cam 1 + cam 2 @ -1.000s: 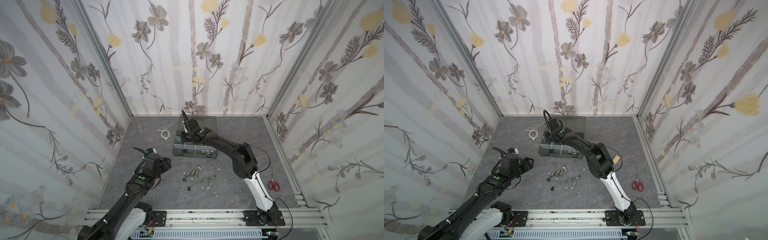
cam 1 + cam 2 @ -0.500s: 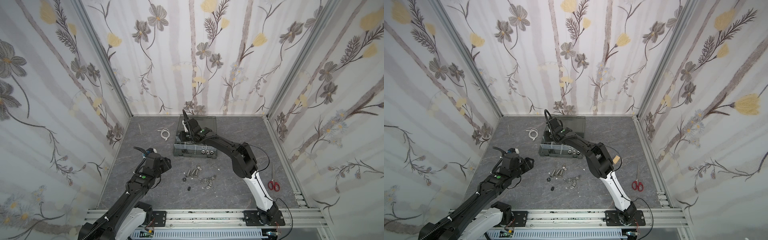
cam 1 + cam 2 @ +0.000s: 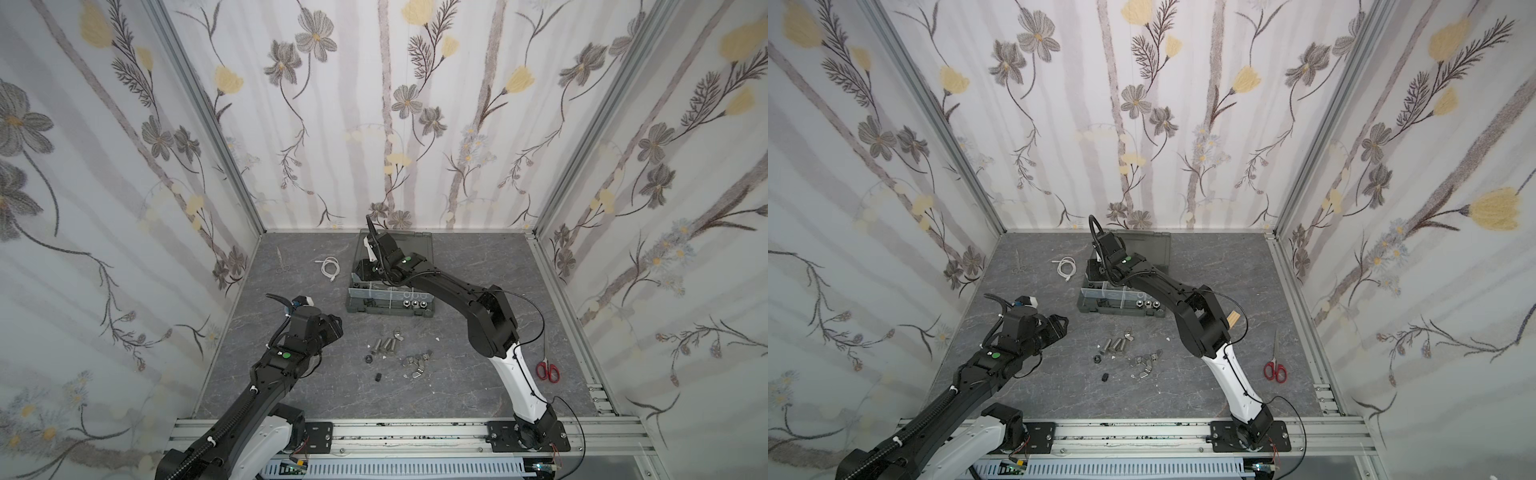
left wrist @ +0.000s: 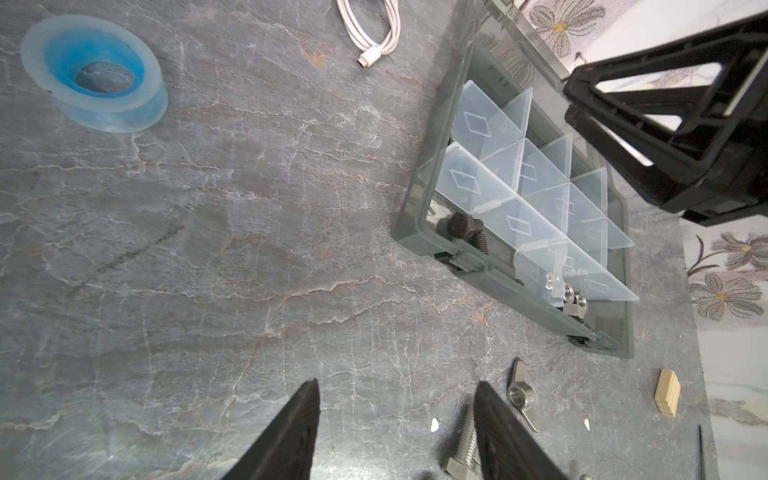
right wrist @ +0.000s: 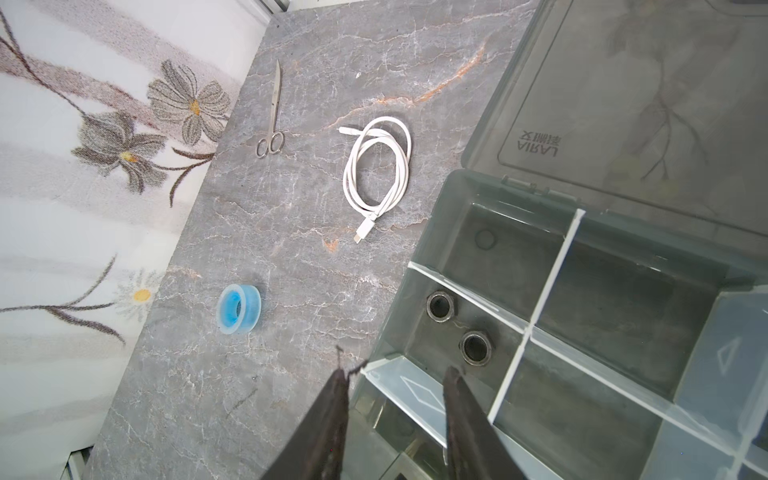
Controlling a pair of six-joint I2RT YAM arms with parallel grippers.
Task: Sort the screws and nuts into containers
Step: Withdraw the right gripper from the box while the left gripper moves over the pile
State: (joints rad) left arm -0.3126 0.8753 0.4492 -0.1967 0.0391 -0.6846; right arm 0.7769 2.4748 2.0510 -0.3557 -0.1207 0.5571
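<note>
Here the right end effector (image 5: 397,372) hangs over the left end of the open dark grey case (image 3: 353,308), its fingers a little apart and holding nothing. In the right wrist view it sits above a pale divider, next to a compartment with two black nuts (image 5: 441,306) on its floor. The left end effector (image 4: 397,384) hovers over the bare worktop (image 3: 478,374), left of the loose pile, its fingers about half apart and empty. Among the containers (image 4: 478,124), a near corner one holds a black screw (image 4: 461,226) and another in the near row holds silver nuts (image 3: 413,304). On the worktop in front of the case lie a few silver screws (image 3: 384,344), a cluster of wing nuts (image 3: 417,361) and a black nut (image 3: 368,358). A white cable (image 5: 376,166), a blue tape roll (image 5: 239,308) and steel scissors (image 5: 272,120) lie left of the case, with red scissors (image 3: 547,370) well off to the right
</note>
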